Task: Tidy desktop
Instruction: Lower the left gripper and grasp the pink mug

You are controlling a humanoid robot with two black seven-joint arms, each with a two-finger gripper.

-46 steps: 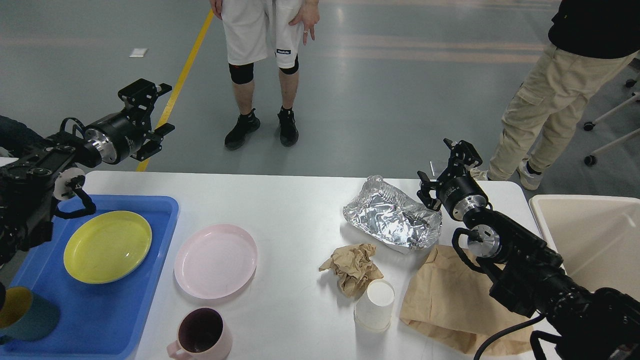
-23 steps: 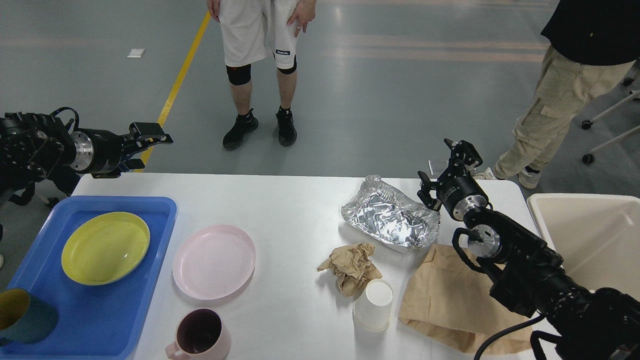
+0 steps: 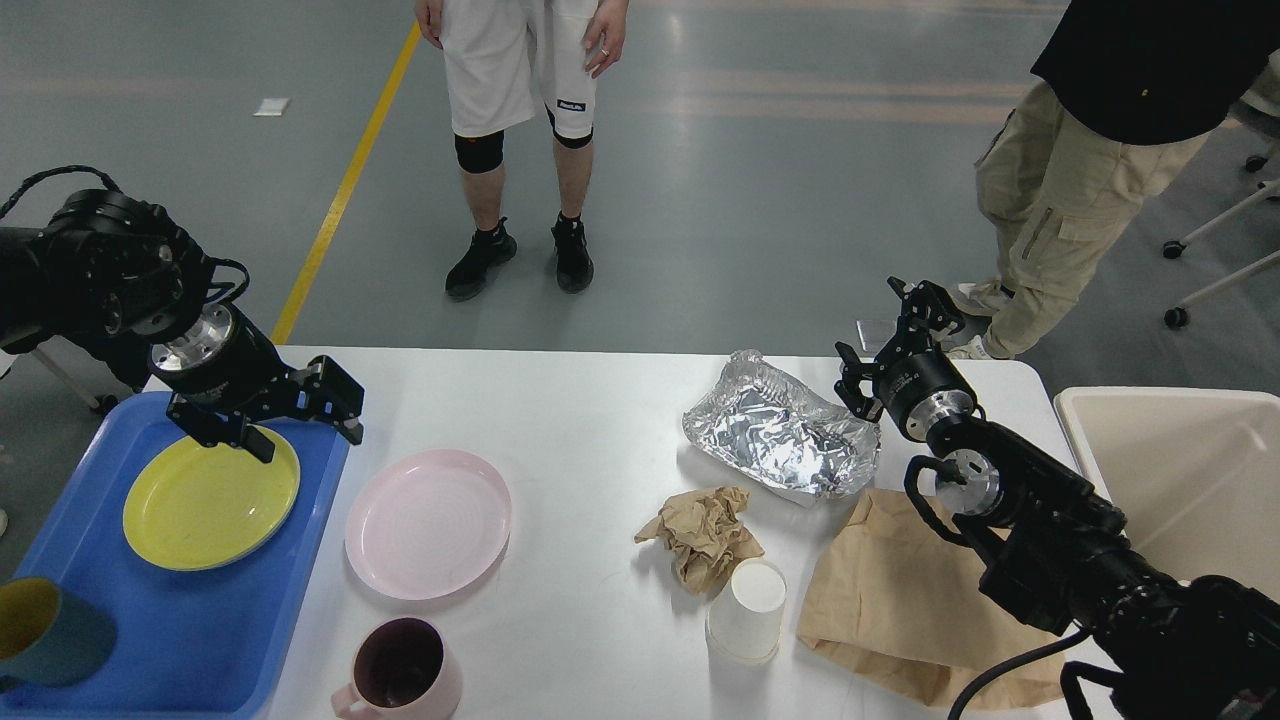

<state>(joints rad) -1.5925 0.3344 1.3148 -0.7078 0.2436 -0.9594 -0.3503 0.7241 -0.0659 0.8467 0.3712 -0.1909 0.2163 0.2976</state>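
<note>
Two plates: a yellow plate [image 3: 211, 497] at left and a pink plate [image 3: 428, 523] left of centre. Three cups: a teal cup [image 3: 45, 630] at lower left, a pink mug [image 3: 400, 673] at the bottom, and an upturned white paper cup [image 3: 747, 610] right of centre. One blue tray [image 3: 190, 630], one foil container [image 3: 781, 432], one crumpled paper wad [image 3: 703, 533], one flat brown paper bag [image 3: 905, 600], one cream bin [image 3: 1190, 480] at right. Two people stand at the top.

A smooth grey floor [image 3: 760, 190] is seen beyond the table, with pale reflected bands of light across it. A yellow line [image 3: 350, 180] is painted diagonally at the left — a small white scrap [image 3: 272, 106] lies beside it. At the right edge, 2 castered chair legs [image 3: 1215, 265] are visible.
</note>
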